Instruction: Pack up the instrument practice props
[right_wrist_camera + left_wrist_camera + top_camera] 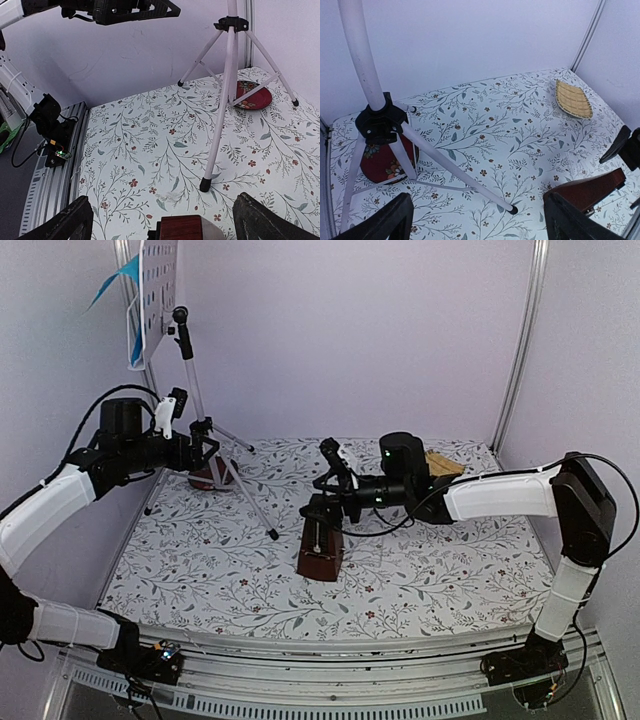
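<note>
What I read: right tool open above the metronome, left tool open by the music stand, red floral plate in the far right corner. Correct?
One slip: the red floral plate lies at the far left, between the music stand's tripod legs, as the left wrist view shows. The rest holds: right tool open above the metronome, left tool open by the stand.

Left end effector (477, 220), right end effector (165, 217): both spread wide.
</note>
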`<state>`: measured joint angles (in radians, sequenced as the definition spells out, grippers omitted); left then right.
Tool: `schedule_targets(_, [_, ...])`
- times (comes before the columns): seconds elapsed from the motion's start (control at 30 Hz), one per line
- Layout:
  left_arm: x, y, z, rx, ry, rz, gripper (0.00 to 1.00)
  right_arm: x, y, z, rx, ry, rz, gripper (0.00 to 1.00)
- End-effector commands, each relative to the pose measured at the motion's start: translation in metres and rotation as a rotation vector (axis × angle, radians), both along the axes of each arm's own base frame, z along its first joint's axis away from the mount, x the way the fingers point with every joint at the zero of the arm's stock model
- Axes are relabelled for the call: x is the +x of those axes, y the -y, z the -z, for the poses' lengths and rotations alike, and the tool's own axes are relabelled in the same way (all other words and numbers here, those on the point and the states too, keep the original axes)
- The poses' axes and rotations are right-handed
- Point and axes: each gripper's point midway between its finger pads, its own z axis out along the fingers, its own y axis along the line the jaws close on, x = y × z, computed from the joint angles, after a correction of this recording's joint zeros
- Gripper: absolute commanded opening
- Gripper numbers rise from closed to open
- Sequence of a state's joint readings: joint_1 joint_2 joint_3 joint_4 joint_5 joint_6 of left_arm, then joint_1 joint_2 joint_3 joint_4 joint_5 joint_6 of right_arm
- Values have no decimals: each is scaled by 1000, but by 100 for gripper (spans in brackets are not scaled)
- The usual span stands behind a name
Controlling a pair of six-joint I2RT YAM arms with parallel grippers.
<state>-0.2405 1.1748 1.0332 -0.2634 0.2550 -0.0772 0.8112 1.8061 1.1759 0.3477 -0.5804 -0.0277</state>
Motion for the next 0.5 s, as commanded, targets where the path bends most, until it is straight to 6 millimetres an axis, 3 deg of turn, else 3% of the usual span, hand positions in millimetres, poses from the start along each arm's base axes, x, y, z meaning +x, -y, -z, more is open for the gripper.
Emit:
schedule_targets(0.0, [-1,-6,6,29,-8,-15,93,-6,-3,11,8,4,-40,99])
schedule_targets(0.2, [-1,-7,5,29,-6,-16,93,0,3,29,-12,2,16,99])
schedule_targets(0.47, [-1,-4,8,22,-14,2,93,1,6,36,-3,-8,41,99])
